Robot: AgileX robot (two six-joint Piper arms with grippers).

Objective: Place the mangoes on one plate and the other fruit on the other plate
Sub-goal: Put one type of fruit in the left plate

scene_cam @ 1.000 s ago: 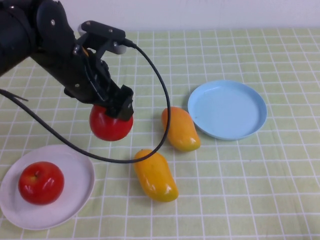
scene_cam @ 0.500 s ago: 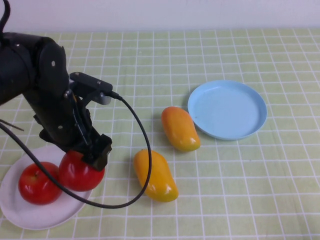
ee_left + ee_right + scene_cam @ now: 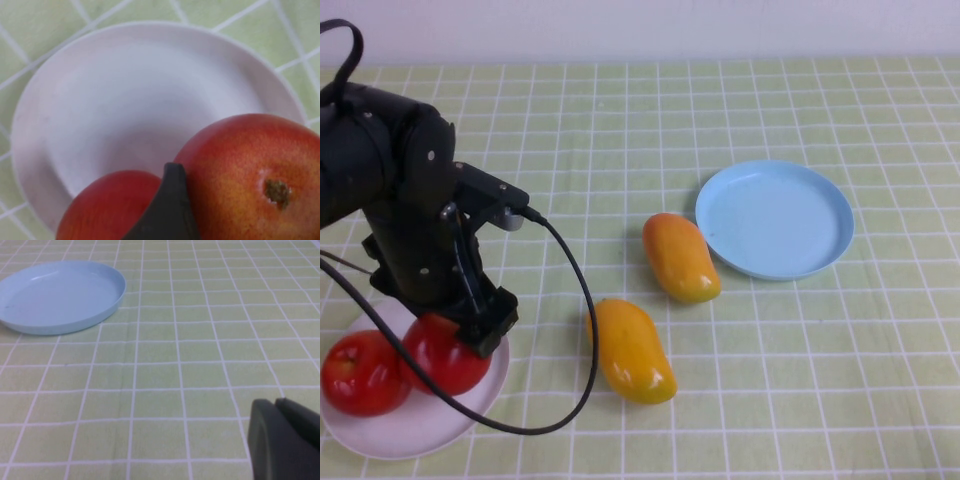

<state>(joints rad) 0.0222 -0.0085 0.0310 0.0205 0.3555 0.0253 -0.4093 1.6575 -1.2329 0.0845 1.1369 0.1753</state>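
Since the earlier frames the left pincer (image 3: 470,335) has carried its red apple (image 3: 445,353) from mid-table down and leftward onto the white plate (image 3: 415,425), and the other apple (image 3: 360,372) has slid toward the plate's left edge, the two now touching. The pincer is closed on the carried apple; in the high view the arm's black body hides the fruit's top and the plate's far rim. From the left wrist, only one dark fingertip (image 3: 167,210) shows, wedged between the two apples, with the second finger out of sight. The two mangoes (image 3: 680,257) (image 3: 630,350) lie on the checked table (image 3: 800,380) between the plates, near each other but apart; the upper one sits just beside the empty light blue plate (image 3: 775,220). The right pincer (image 3: 282,440) hovers over bare cloth, cut off at the corner of its wrist view; it is closed.
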